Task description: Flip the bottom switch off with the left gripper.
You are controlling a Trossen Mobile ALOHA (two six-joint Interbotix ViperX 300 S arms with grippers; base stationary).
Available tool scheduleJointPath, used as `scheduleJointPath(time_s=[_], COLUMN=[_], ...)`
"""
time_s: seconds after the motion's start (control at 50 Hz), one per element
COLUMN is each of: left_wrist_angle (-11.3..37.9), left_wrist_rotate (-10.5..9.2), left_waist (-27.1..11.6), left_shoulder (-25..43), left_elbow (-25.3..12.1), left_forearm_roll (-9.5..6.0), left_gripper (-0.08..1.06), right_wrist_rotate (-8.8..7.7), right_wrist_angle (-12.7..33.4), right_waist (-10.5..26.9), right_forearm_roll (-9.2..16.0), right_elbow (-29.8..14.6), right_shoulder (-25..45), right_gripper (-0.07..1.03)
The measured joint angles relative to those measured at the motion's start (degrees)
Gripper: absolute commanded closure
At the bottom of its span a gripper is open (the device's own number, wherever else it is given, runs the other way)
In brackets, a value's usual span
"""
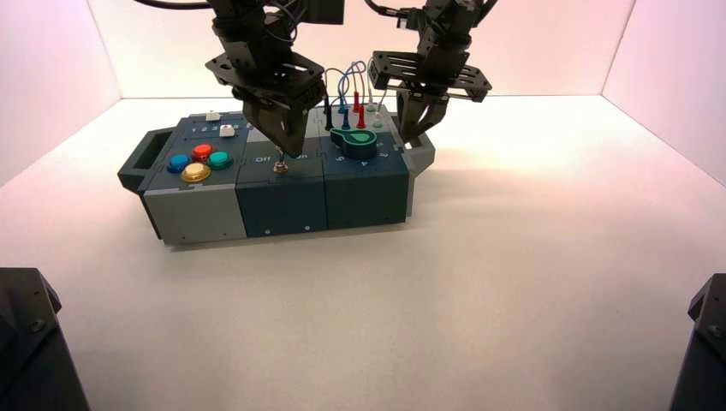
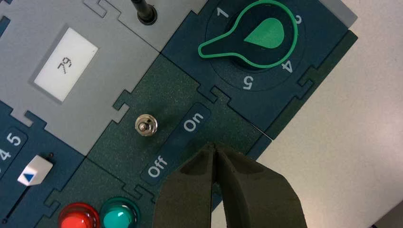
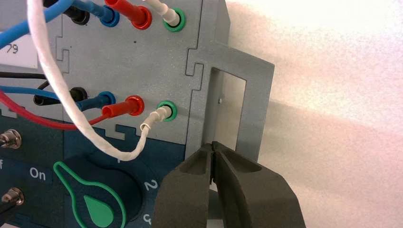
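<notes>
The bottom switch (image 1: 280, 169) is a small metal toggle on the dark middle panel of the box (image 1: 197, 214), just in front of the "Off"/"On" lettering (image 2: 177, 145). My left gripper (image 1: 289, 151) hangs shut directly above and behind it, fingertips (image 2: 204, 159) pressed together near "On". In the left wrist view these fingers hide the bottom switch, and only the upper toggle (image 2: 146, 126) shows. The right wrist view shows both toggles, the bottom switch (image 3: 12, 195) included; which way it leans I cannot tell. My right gripper (image 1: 417, 133) is shut beside the box's right handle (image 3: 259, 95).
A green knob (image 2: 263, 35) sits right of the switches. Coloured round buttons (image 1: 199, 163) and a slider (image 2: 34, 172) lie to their left. Plugged wires (image 3: 119, 108) stand at the back right, next to a small display (image 2: 65, 64) reading 79.
</notes>
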Motion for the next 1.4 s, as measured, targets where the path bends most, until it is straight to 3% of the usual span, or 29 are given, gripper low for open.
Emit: scheduleJointPath(time_s=[0.22, 0.72, 1.2, 1.4], left_wrist_angle=[0.7, -0.1, 0.4, 0.8], left_wrist_rotate=[-0.97, -1.14, -0.88, -0.18], left_waist=[0.0, 0.4, -3.8, -4.0], left_shoulder=[-1.1, -1.1, 1.8, 2.8], left_elbow=[2.5, 2.8, -3.6, -4.2], left_forearm_roll=[-0.18, -0.18, -0.44, -0.35], left_gripper=[1.01, 1.01, 1.01, 1.01], right_wrist_rotate=[0.0, 0.0, 0.0, -0.09], right_wrist_angle=[-0.1, -0.4, -0.2, -0.1], right_waist=[-0.1, 0.0, -0.1, -0.1], right_forearm_roll=[0.0, -0.1, 0.0, 0.1], right_elbow=[-0.1, 0.4, 0.3, 0.1], right_shoulder=[0.0, 0.0, 0.4, 0.6], right_gripper=[0.98, 0.98, 0.98, 0.98])
